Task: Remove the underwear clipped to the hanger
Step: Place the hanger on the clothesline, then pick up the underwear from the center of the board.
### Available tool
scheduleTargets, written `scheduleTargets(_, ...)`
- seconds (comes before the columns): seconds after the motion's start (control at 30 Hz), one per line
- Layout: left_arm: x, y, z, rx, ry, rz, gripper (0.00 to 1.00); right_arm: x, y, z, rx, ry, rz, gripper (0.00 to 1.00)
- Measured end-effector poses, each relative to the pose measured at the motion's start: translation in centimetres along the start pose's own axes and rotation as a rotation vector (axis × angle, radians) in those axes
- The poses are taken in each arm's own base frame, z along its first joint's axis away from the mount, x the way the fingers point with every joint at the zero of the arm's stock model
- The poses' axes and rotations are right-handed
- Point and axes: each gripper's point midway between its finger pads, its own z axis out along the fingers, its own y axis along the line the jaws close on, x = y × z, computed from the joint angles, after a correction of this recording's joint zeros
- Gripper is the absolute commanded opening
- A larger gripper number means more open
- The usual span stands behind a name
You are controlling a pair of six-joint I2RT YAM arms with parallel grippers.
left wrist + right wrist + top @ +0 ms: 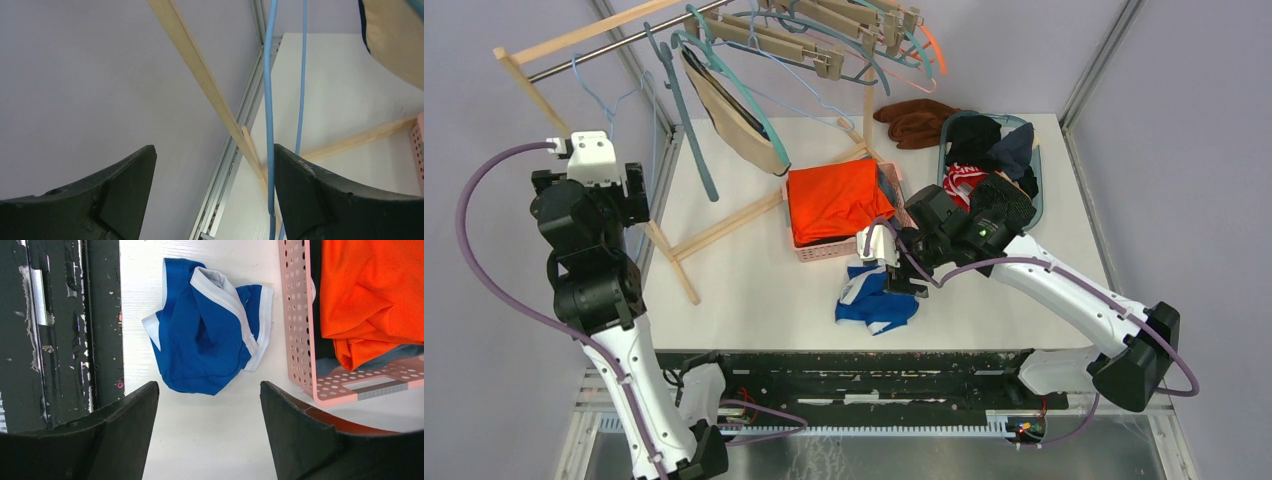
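- Beige brief (734, 120) still hangs on the teal hanger (764, 125) on the rack. I can't make out the clips themselves.
- In the top view its long axis runs about 11 to 5 o'clock, tilted, with the low end towards the pink basket (824, 250).
- Left gripper (214, 150) is the nearer one, up beside the rack leg (200, 65). In the top view the brief lies at about 2 o'clock from that arm's wrist.
- In the left wrist view the brief (395, 40) sits in the 1 o'clock corner, well off the finger line.
- Judgement: the left gripper needs to swing towards 1–2 o'clock before it can close on the cloth.
- Left jaws are spread wide with nothing between them. A blue wire hanger (269, 100) crosses just inside the right-hand finger; I can't tell if it touches.
- Snag risk: that wire is in the way if the left gripper moves straight across.
- Blue-and-white brief (200, 340) is already off the hanger. It lies crumpled on the table near the front edge, just beside the basket (300, 315).
- Right gripper (208, 387) hovers over the blue-and-white brief, which is at 12 o'clock in the right wrist view.
- Right jaws are released, gripping nothing, with no contact visible.
- Orange garment (370, 290) lies in the basket and isn't part of the job.
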Motion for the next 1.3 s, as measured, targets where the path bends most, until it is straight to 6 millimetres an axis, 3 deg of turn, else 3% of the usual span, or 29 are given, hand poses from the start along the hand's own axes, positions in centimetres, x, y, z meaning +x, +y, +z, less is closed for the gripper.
scheduleTargets(0.27, -4.8, -0.9, -4.1, 0.115, -0.145, 0.000, 0.92, 0.2, 0.0, 0.2, -0.005, 0.008, 0.004, 0.83)
scheduleTargets(0.7, -7.8, -8.1, -9.7, 0.587, -0.252, 0.011, 0.90, 0.8, 0.1, 1.4, -0.032, 0.039, 0.021, 0.83)
scheduleTargets(0.93, -6.7, -11.2, -10.1, 0.796, -0.201, -0.019, 0.89, 1.3, -0.1, 2.3, -0.035, 0.062, 0.069, 0.83)
scheduleTargets(1.3, -0.5, -15.0, -10.3, 1.045, -0.028, 0.013, 0.89, 2.3, -1.1, 4.3, -0.008, 0.114, 0.156, 0.84)
